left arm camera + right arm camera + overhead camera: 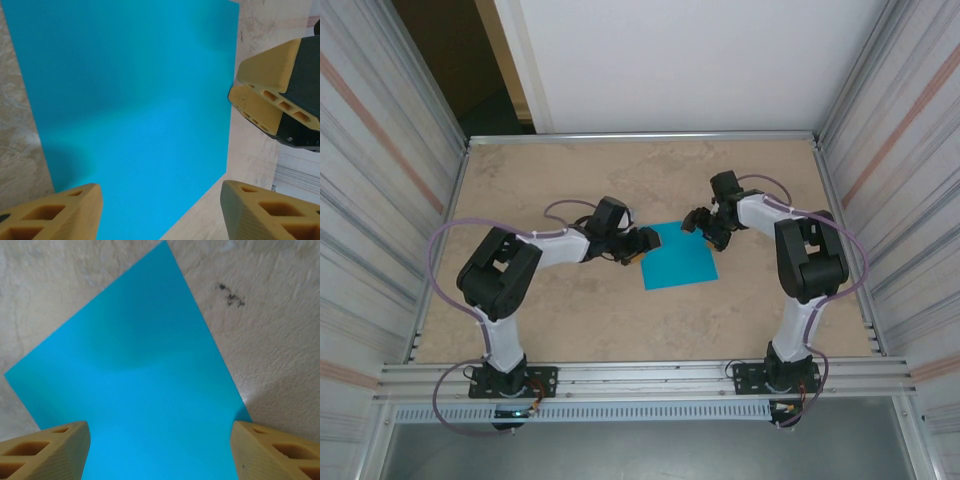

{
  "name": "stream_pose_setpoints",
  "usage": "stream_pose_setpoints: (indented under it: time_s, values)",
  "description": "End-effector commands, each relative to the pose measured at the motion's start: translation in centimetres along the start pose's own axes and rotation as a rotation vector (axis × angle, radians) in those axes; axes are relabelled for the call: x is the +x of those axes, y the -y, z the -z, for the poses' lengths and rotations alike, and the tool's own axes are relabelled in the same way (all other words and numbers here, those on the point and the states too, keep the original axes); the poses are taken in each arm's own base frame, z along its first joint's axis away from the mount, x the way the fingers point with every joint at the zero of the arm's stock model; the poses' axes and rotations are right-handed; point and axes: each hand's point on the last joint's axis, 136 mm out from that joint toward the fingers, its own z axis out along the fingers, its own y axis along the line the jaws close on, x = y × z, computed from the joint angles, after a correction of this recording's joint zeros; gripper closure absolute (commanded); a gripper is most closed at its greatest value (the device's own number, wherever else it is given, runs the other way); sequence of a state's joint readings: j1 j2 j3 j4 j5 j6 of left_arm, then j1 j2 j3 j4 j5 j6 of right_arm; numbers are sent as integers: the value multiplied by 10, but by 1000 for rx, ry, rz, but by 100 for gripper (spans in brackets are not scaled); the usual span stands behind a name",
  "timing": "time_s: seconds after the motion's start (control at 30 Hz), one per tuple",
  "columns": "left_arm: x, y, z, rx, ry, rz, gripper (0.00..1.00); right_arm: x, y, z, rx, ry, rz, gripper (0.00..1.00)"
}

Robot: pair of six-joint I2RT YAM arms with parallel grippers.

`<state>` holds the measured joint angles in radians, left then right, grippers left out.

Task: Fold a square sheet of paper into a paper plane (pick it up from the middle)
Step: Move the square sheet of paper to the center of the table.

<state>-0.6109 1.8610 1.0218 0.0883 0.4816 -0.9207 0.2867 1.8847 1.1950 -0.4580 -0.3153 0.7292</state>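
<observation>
- Beige, stone-patterned counter (550, 320) carries the square sheet of paper (678, 264), lying flat near its middle.
- Left tool (642, 246) is at the sheet's left edge, fingers spread, pinching nothing.
- Right tool (701, 224) is at the sheet's far right corner, likewise spread.

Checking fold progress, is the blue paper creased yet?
No, the square sheet of paper lies flat on the table, with no crease visible.

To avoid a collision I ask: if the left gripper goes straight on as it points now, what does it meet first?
Most likely the blue paper, lying flat on the table just ahead of the open left gripper; depth is hard to judge.
</observation>
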Motion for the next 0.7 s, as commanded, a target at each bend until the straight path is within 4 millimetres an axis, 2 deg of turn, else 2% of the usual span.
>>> stream_pose_setpoints:
  time_s: [0.0, 0.13, 0.2, 0.3, 0.4, 0.5, 0.57, 0.67]
  values:
    - [4, -3, -2, -33, -27, -3, 36, 18, 4, -8, 32, -54, 0, 27]
    - [2, -9, 2, -69, -23, -9, 36, 37, 14, -13, 98, -60, -54, 27]
    - [0, -18, 8, -124, -2, -10, 37, 50, 16, -14, 120, -55, -96, 28]
    - [-1, -24, 17, -189, 25, -41, 39, 64, 7, -10, 72, -45, -153, 33]
    - [-1, -25, 23, -218, 34, -67, 42, 56, -14, 8, -14, 3, -115, 32]
    - [1, -24, 23, -211, 22, -76, 47, 47, -24, 20, -59, 20, -42, 33]
    - [3, -21, 21, -193, 2, -75, 52, 52, -25, 17, -83, -13, -15, 35]
    - [5, -20, 18, -180, -9, -64, 54, 62, -21, 8, -91, -68, -1, 42]
